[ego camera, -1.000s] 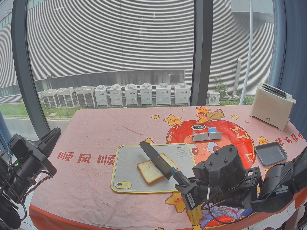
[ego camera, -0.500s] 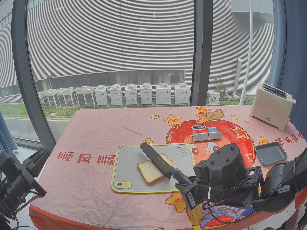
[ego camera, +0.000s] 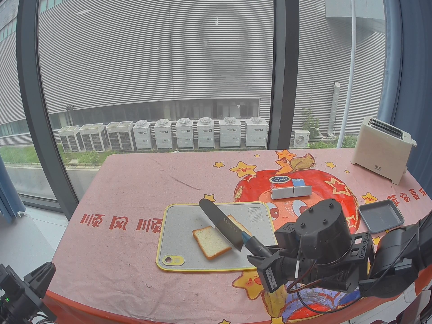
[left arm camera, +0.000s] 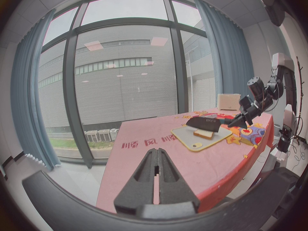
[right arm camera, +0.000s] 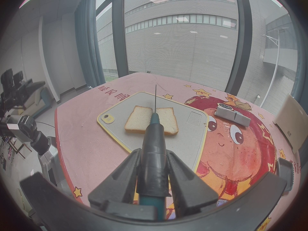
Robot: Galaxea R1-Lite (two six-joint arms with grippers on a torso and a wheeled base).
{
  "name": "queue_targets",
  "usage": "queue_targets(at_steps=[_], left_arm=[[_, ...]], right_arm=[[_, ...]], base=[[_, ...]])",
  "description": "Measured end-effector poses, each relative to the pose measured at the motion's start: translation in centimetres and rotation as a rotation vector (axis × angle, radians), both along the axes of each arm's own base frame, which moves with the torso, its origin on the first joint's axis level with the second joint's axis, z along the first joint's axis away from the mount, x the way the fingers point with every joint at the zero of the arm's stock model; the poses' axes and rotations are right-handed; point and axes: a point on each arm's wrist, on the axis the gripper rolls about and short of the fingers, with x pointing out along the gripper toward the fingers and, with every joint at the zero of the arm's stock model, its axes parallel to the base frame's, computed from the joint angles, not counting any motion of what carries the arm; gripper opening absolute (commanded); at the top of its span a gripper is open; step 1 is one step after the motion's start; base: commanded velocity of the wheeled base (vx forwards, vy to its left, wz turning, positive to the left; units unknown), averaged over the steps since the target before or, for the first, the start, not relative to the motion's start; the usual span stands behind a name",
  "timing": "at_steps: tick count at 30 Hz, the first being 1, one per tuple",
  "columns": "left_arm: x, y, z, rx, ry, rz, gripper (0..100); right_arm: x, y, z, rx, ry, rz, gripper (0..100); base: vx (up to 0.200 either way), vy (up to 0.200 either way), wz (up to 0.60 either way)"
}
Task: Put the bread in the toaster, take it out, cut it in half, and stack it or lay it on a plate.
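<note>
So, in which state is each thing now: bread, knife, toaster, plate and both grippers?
bread: flat on the cutting board, cut in two.
knife: held by its handle, blade across the bread.
toaster: upright, nothing sticking out of its slots.
plate: empty.
right gripper: shut on knife.
left gripper: shut, holding nothing.

A pale square slice of white bread (ego camera: 210, 242) lies flat and cut in two on a grey, yellow-rimmed cutting board (ego camera: 180, 230) near the middle of the table's (ego camera: 135, 190) front edge. A dark-bladed knife with a teal handle (ego camera: 222, 225) stands on edge across the slice's middle, its handle clamped in the right gripper (ego camera: 260, 251); whether the blade touches the slice cannot be told. A cream two-slot toaster (ego camera: 382, 149) stands upright at the far right corner. A dark grey square plate (ego camera: 381, 216) sits by the right edge.
</note>
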Motion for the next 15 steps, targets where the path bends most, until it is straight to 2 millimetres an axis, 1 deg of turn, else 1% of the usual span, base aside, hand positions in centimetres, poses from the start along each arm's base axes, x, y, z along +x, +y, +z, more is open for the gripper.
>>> queue_targets(at_steps=[4, 8, 12, 15], left_arm=[[-1.7, 0.4, -1.1, 0.004, -0.002, 0.035, 0], [-3.1, 0.6, -2.7, 0.003, 0.009, 0.032, 0], [-3.8, 0.6, -3.7, -0.01, -0.02, 0.015, 0], [-4.0, 0.6, -3.8, -0.021, -0.057, 0.01, 0]], right_arm=[[-0.1, -0.1, 0.2, 0.006, -0.005, 0.0, 0], [-0.1, -0.1, 0.4, 0.012, -0.01, 0.0, 0], [-0.1, -0.2, 0.6, 0.016, -0.013, -0.002, 0], [-0.1, -0.2, 0.7, 0.019, -0.016, -0.002, 0]], base=[[0.0, 0.0, 0.0], [0.0, 0.0, 0.0], [0.0, 0.0, 0.0], [0.0, 0.0, 0.0]])
